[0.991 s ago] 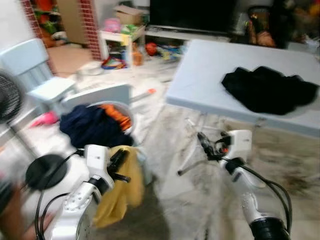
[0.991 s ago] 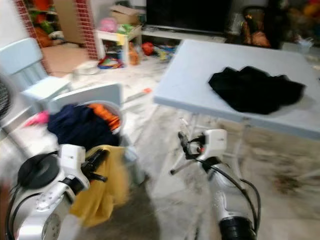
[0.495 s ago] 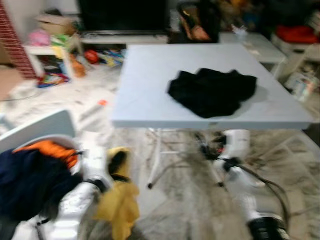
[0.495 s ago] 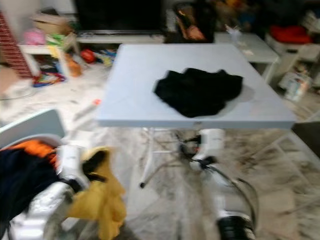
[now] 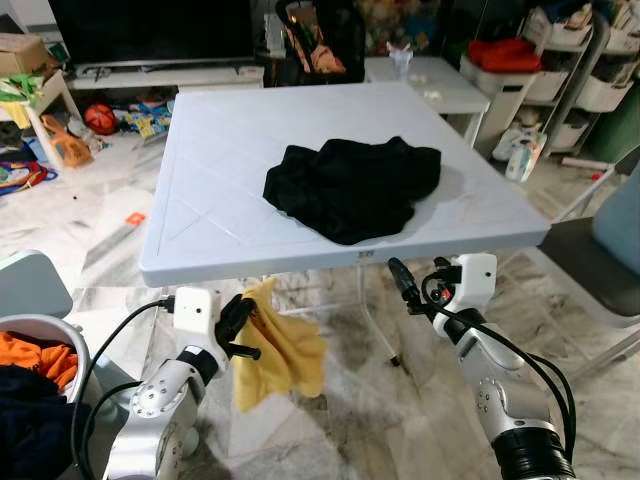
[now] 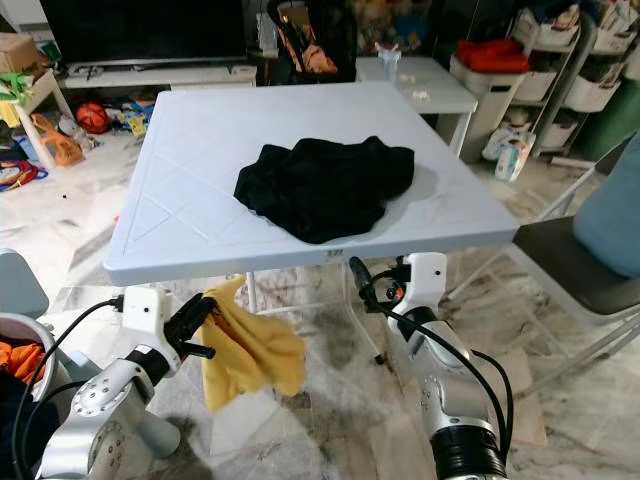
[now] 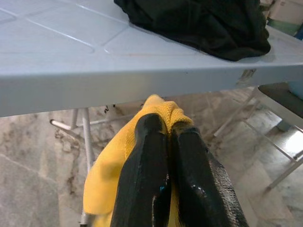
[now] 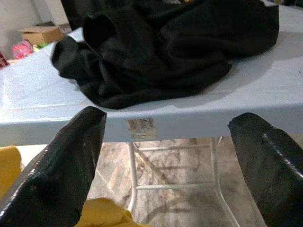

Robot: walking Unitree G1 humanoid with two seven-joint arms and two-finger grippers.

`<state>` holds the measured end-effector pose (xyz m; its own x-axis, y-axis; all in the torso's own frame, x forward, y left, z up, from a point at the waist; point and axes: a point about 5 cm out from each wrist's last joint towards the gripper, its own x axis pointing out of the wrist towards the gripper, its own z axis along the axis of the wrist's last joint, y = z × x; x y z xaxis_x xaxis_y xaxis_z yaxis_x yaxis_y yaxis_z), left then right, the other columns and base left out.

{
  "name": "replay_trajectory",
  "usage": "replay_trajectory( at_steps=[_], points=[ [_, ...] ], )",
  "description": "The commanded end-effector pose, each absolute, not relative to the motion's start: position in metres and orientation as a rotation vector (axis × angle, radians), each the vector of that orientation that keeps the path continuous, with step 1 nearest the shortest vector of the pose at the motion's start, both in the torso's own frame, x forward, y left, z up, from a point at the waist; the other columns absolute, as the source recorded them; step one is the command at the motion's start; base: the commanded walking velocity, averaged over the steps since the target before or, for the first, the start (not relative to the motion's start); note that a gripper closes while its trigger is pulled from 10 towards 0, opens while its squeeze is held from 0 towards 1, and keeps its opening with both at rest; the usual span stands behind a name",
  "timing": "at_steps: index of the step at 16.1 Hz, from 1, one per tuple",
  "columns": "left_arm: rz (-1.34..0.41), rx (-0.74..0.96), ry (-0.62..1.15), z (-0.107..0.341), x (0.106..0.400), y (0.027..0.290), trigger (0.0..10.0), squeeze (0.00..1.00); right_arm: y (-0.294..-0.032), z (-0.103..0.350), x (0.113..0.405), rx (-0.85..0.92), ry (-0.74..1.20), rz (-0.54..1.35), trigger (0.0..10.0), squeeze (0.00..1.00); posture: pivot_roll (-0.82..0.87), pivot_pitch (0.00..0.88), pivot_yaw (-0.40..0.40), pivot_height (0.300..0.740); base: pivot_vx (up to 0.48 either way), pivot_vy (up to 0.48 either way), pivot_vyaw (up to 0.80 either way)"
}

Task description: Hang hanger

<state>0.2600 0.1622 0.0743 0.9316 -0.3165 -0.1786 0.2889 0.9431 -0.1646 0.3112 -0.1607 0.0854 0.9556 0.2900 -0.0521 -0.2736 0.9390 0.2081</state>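
My left gripper (image 5: 238, 322) is shut on a yellow cloth (image 5: 283, 352) that hangs from it just below the near edge of the white folding table (image 5: 220, 170). The left wrist view has both black fingers (image 7: 147, 175) pinched on the cloth (image 7: 113, 170) under the table edge. A crumpled black garment (image 5: 353, 186) lies on the tabletop near the front right. My right gripper (image 5: 398, 282) is open, empty, held below the table's near edge; the right wrist view looks at the black garment (image 8: 161, 52) between the two spread fingers (image 8: 61, 161).
A laundry basket (image 5: 28, 385) with orange and dark blue clothes stands at my lower left. A grey chair (image 5: 600, 250) is at the right. Toys, a TV stand (image 5: 150, 75) and shelves with bins (image 5: 560, 70) crowd the back. The floor is marble tile.
The camera has swung right, from the laundry basket to facing the table squarely. My left gripper still holds the yellow cloth, now just below the table's near edge.
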Motion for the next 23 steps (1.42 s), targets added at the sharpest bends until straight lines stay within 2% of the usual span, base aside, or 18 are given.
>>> replay_trajectory(
  at_steps=[1,6,13,18,23],
  points=[
    [-0.304,-0.127,0.183,0.0803,0.2610,0.1659,10.0,0.00,-0.1561,0.0872,0.3122,0.201,0.074,0.302,10.0,0.00,-0.06,0.000,-0.031,0.740,0.000,0.000,0.00],
    [-0.346,-0.166,0.152,0.0845,0.2620,0.1624,10.0,0.00,-0.1565,0.0864,0.3133,0.199,0.083,0.294,10.0,0.00,-0.06,0.000,-0.030,0.740,0.109,0.000,-0.60],
    [-0.348,-0.178,0.160,0.0834,0.2616,0.1627,10.0,0.00,-0.1567,0.0869,0.3137,0.196,0.081,0.294,10.0,0.00,-0.06,0.000,-0.028,0.740,0.380,0.000,-0.80],
    [-0.347,-0.181,0.169,0.0816,0.2617,0.1618,10.0,0.00,-0.1577,0.0867,0.3130,0.194,0.081,0.292,10.0,0.00,-0.07,0.000,-0.027,0.740,0.417,0.000,-0.47],
    [-0.342,-0.192,0.221,0.0757,0.2603,0.1615,10.0,0.00,-0.1576,0.0859,0.3134,0.193,0.090,0.293,10.0,0.00,-0.07,0.001,-0.028,0.740,0.189,0.391,-0.80]
  ],
)
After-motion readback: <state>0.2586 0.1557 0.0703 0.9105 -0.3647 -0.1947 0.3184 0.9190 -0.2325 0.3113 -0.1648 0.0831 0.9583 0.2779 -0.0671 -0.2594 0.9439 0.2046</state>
